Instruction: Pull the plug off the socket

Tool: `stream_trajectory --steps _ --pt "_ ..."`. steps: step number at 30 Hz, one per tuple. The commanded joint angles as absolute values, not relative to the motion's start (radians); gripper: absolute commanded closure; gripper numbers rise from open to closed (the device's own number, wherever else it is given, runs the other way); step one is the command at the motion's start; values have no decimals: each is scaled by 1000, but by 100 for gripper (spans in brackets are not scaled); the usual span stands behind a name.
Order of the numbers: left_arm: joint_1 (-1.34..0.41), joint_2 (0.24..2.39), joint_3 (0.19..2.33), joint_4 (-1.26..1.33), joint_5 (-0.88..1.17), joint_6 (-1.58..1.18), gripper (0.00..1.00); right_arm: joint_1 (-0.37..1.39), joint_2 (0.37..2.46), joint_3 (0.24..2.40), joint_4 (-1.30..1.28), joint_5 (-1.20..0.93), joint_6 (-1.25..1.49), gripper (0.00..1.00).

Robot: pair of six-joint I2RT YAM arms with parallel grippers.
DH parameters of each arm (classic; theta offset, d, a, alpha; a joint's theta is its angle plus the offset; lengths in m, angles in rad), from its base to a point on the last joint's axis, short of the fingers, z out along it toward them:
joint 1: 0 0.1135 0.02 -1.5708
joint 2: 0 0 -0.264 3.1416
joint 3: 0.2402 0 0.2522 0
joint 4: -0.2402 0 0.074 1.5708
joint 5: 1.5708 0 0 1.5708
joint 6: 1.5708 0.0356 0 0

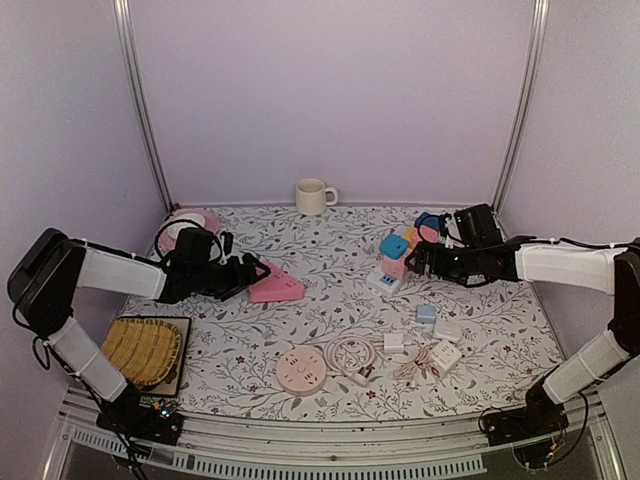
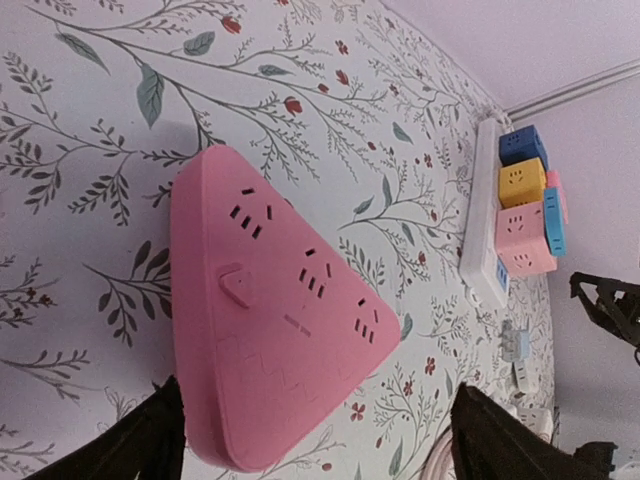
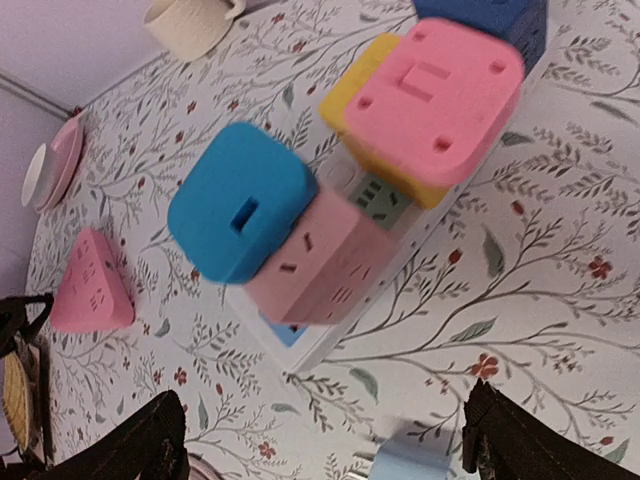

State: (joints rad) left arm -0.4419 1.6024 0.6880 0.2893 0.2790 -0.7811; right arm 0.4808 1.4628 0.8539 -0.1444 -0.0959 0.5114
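A white power strip lies right of centre and carries several cube plugs: a blue one on a pink one, with yellow and pink ones behind. In the right wrist view the blue cube, the pink cube and the strip lie just ahead of my right gripper, which is open and empty; it sits right of the strip. My left gripper is open, its jaws either side of the near corner of a pink triangular socket, with no plug in it.
A cream cup stands at the back. A pink dish is at the back left, a wicker tray at the front left. A round pink socket, a coiled white cable and small adapters lie in front.
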Motion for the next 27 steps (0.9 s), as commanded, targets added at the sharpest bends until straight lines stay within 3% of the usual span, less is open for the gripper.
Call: stream_trajectory --steps 1,11,27 --pt "-434 1530 684 230 186 -733 6 363 1499 949 -145 -96 482 1" --pt "-478 1450 635 202 135 -725 6 179 1715 1158 -88 -213 477 1" --pt "-581 1382 619 150 92 -698 8 169 2118 1586 -213 -148 431 0"
